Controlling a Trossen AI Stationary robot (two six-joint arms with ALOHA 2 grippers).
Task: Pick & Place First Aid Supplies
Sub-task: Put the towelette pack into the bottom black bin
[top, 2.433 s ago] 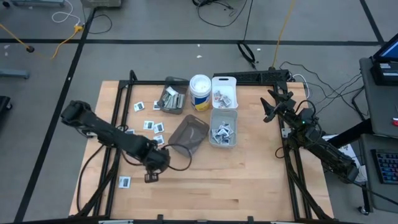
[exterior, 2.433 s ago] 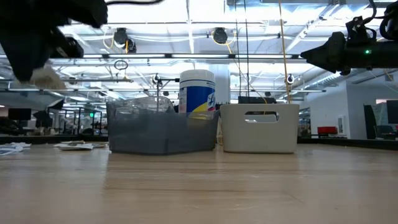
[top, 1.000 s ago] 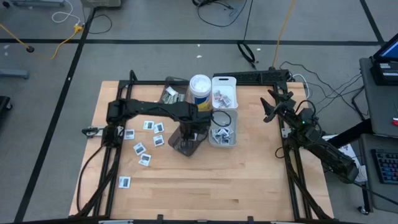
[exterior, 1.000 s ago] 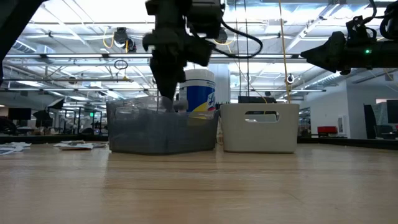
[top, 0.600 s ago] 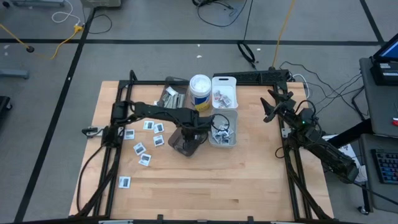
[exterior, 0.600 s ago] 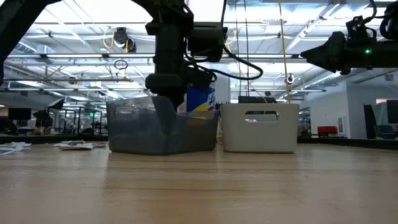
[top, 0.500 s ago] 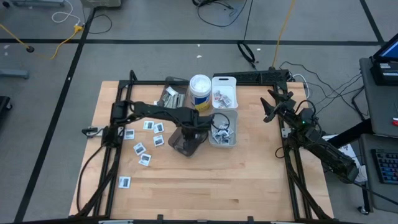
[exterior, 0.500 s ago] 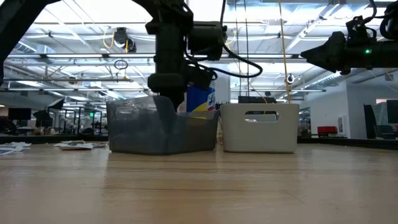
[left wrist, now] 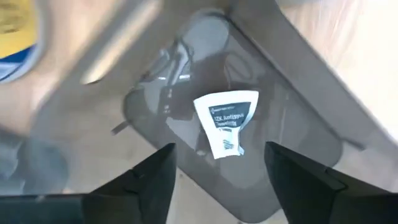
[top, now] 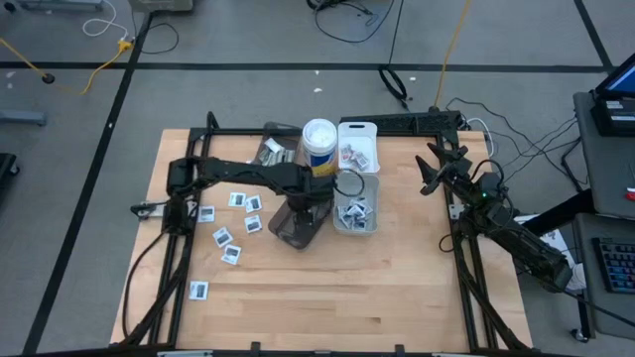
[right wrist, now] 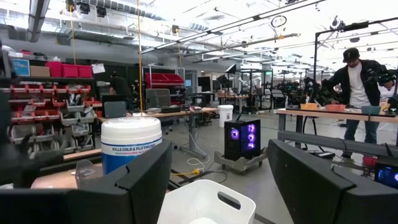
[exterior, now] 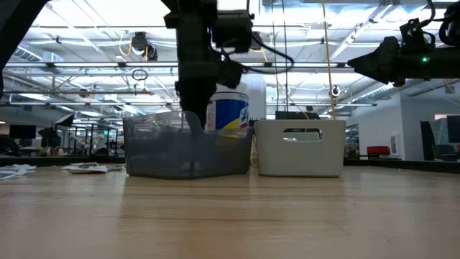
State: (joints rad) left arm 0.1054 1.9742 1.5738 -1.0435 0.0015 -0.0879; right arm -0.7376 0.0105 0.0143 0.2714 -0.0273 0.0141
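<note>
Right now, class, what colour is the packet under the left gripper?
White with dark print; the packet shows best in the left wrist view.

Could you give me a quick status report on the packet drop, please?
Left gripper open above smoky bin. White packet lying inside bin. Right gripper open, parked at table's right edge.

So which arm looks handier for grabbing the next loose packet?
Probably the left. Its gripper hangs open over the smoky bin, close to the loose packets; the right gripper waits off at the table's far side.
</note>
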